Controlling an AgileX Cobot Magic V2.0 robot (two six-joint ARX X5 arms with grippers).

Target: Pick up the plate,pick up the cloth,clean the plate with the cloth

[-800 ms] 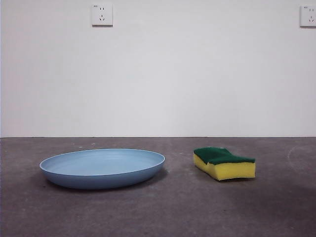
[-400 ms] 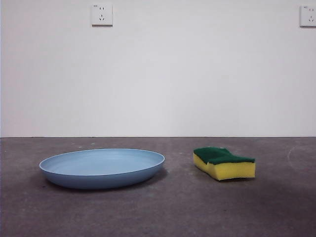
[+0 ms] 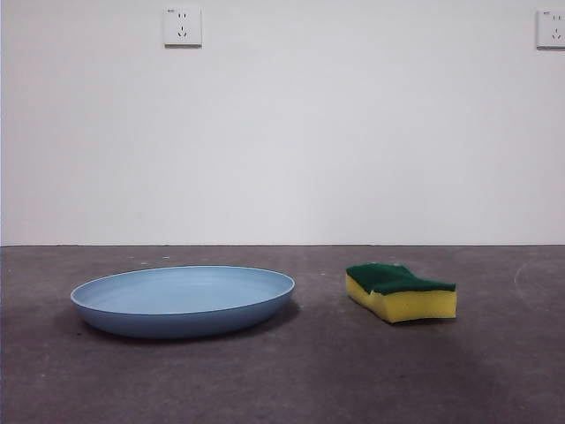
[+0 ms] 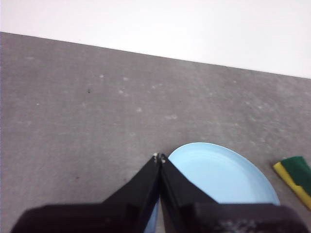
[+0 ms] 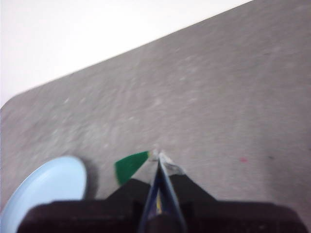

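The light blue plate [image 3: 183,299] lies flat on the grey table at the left in the front view. The cloth, a yellow sponge with a dark green top [image 3: 402,292], lies to its right, apart from it. No arm shows in the front view. My left gripper [image 4: 159,158] is shut and empty, held high, short of the plate [image 4: 221,175], with the sponge's end [image 4: 295,175] to one side. My right gripper [image 5: 158,156] is shut and empty, held high, short of the sponge, with the plate [image 5: 46,184] beside it.
A white wall stands behind the table, with two sockets [image 3: 182,26] high on it. Bare grey table [image 3: 318,371] lies in front of the plate and the sponge and between them.
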